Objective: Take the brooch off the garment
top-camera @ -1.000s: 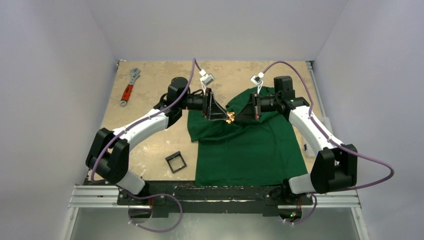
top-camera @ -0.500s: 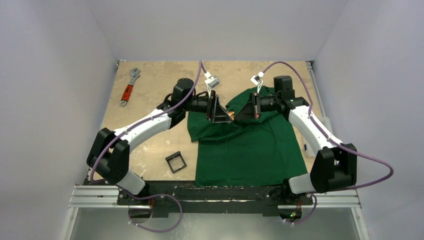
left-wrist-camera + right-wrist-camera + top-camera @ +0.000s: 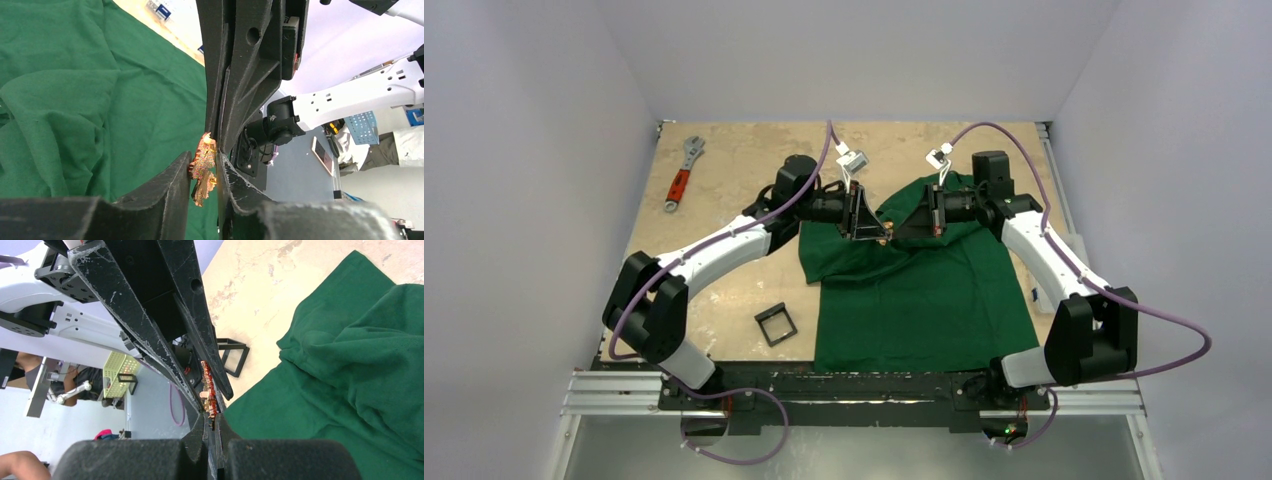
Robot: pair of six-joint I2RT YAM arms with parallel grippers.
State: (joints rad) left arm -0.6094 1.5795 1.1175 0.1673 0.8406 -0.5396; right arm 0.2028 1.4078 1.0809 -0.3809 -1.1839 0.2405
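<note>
The dark green garment (image 3: 924,300) lies spread and rumpled on the table, also filling part of the left wrist view (image 3: 75,100) and of the right wrist view (image 3: 350,365). The two grippers meet tip to tip above its upper part. The small orange-red brooch (image 3: 882,238) sits between them. My right gripper (image 3: 210,422) is shut, with one end of the brooch (image 3: 207,387) pinched at its fingertips. My left gripper (image 3: 204,170) has closed in from the other side. Both of its fingers touch the brooch (image 3: 203,167). No cloth shows between either pair of jaws.
A red-handled wrench (image 3: 682,172) lies at the far left of the tan table (image 3: 724,160). A small black square frame (image 3: 775,325) rests on the table just left of the garment's lower part.
My left arm has reached further right toward the right gripper. Its jaws have narrowed from wide apart to touching the brooch. The right arm and the garment have not moved.
</note>
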